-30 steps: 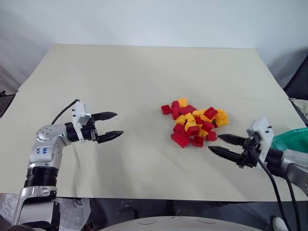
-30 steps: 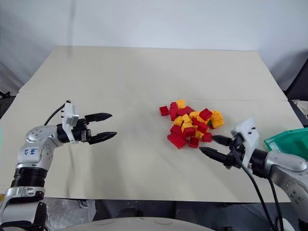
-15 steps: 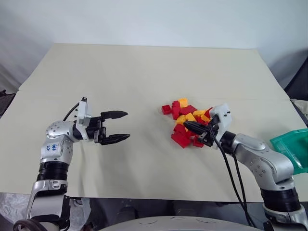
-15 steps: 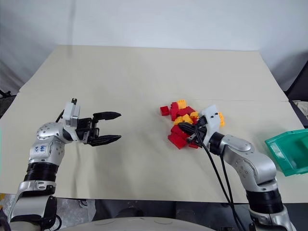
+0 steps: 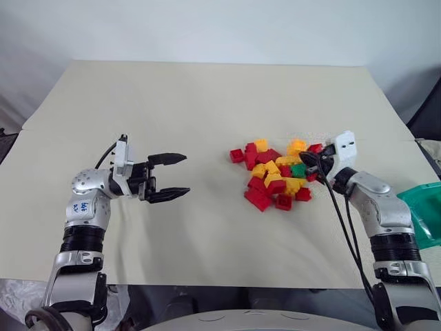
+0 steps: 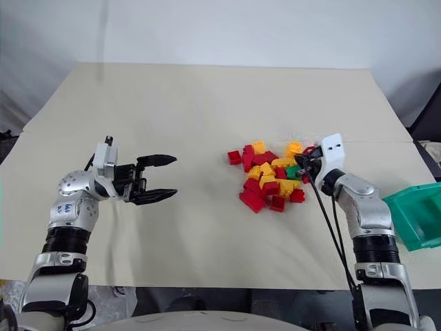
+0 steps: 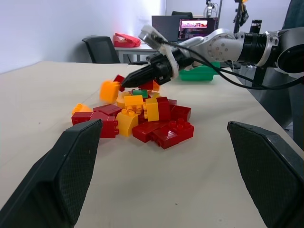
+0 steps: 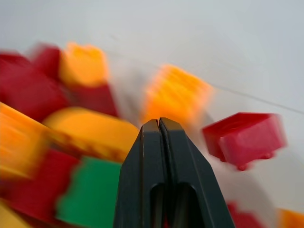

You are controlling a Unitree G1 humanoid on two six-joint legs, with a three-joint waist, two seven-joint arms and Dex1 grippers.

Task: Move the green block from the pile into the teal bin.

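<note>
The pile (image 5: 275, 178) of red and yellow-orange bricks lies right of the table's middle. The green block (image 5: 298, 170) shows on the pile's right side, among its neighbours, and also as the green block (image 8: 88, 194) in the right wrist view. My right gripper (image 5: 305, 157) is shut with nothing in it, its tip at the pile's far right side just behind the green block. An orange brick (image 7: 110, 90) sits right at that tip. My left gripper (image 5: 178, 176) stands open well to the left of the pile, pointing at it. The teal bin (image 6: 413, 215) stands at the right table edge.
The cream table (image 5: 193, 103) has wide free room behind and left of the pile. A single red brick (image 5: 237, 156) lies at the pile's left edge. Black cables (image 5: 341, 221) hang along my right arm.
My right gripper has gone from open to shut and swept forward into the pile's right side, knocking bricks about; the green block now shows. My left gripper shifted slightly toward the pile.
</note>
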